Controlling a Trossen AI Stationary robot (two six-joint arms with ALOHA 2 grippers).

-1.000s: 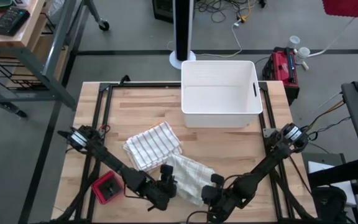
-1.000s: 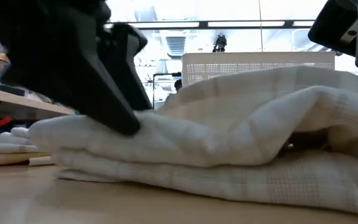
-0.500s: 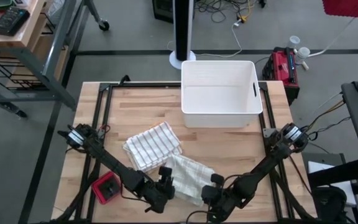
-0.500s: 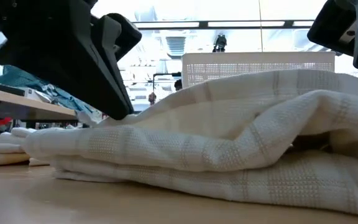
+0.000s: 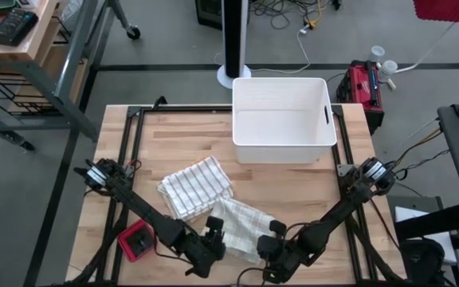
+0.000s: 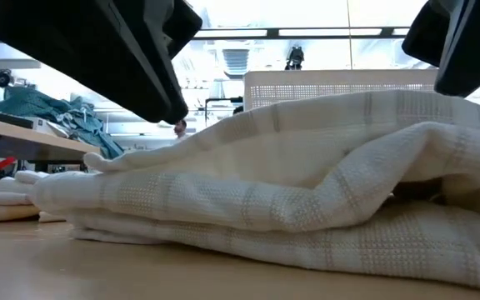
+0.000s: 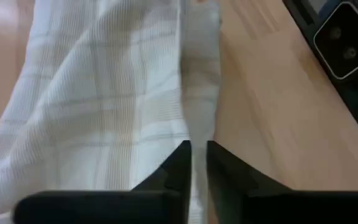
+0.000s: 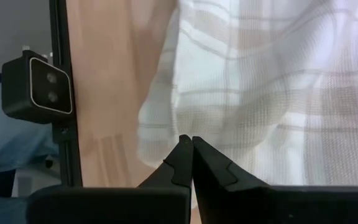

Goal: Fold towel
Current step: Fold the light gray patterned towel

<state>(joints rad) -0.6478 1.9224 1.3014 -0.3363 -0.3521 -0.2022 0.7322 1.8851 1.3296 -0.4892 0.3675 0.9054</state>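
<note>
You are holding nothing in the left tool (image 7: 194, 163), which was wide a second ago (right tool (image 8: 192, 155) empty likewise), so lifting can't begin yet.

No readable text, label, brand or number shows in any view.

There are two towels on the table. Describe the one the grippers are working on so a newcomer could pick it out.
From the white bin at the table's far edge, come to the near edge between the two grippers. The rumpled plain towel lies there, with faint pale checks; the striped towel beside it has dark lines and lies flatter.
</note>
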